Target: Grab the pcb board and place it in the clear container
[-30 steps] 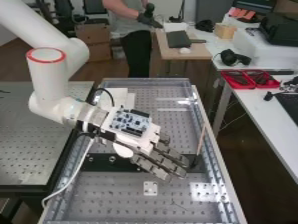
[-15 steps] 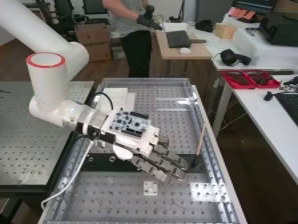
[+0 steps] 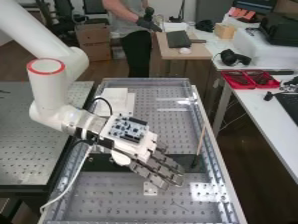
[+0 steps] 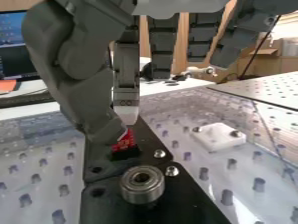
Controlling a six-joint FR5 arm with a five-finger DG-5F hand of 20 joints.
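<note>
On the left, the white cord (image 3: 83, 165) hangs from the arm (image 3: 48, 100). If the arm goes far, the cord could catch on the bench edge and tug.

Next is the hand (image 3: 159, 167), low over the black plate (image 4: 176, 200). The thumb (image 4: 70, 75) and 1 finger (image 4: 126, 70) bend in to meet, and they look to pinch the red board (image 4: 124, 141) at their tips. The other fingers are out straight. The board is small and seems held near 1 edge, so it could twist or slip out if the pinch is weak. Too hard a pinch could bend its parts. If the hand goes sideways while this low, the board may bump the plate.

To the right, a thin stick (image 3: 200, 137) stands up near the straight fingers. They could knock it over if the hand swings that way.

As for other things, the white stack (image 3: 114, 95) lies on the far side of the arm. A round metal knob (image 4: 142, 184) and 2 screws (image 4: 159, 153) poke up from the plate, so the hand should lift first. A white block (image 4: 221, 136) sits beside the plate. The red bins (image 3: 247, 79) are well off to the right, out of the way.
</note>
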